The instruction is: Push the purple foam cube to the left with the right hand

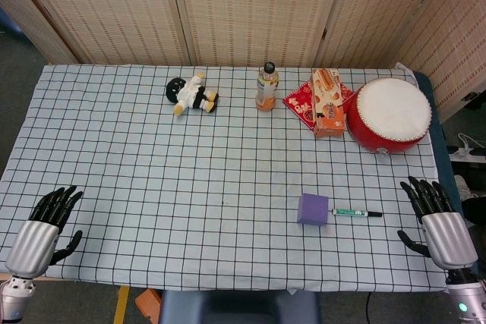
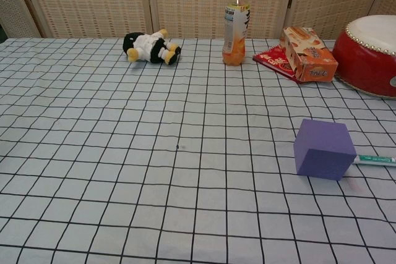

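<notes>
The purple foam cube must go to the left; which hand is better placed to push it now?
The right hand. It rests open at the table's right edge, on the cube's right side, so it can sweep leftward into it. A marker lies between them. The left hand sits far across the table.

Bright, even light — soft short shadows, sharp focus, no glare.

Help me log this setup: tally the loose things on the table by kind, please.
Toys: 2, plush doll and purple foam cube
Drinks: 1, bottle
Snacks: 2, orange box and red packet
Instruments: 1, red drum
Pens: 1, marker
Total: 7
</notes>
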